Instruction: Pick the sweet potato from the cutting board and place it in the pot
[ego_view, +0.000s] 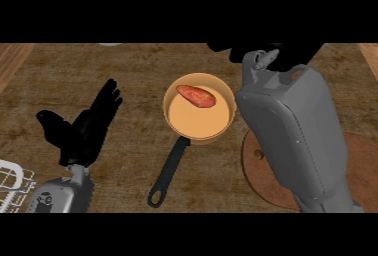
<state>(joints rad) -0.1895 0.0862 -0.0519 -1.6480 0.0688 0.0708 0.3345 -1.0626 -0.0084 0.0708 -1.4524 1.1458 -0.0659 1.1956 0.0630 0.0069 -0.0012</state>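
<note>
You've got the sweet potato (196, 96) lying in the pot (193, 126), long axis diagonal, right hand (284, 52) just beyond it, fingers unreadable; left hand (85, 125) spread, idle.

Kitchen: wooden counter (148, 65), pot (198, 112), cutting board (266, 175).
</note>
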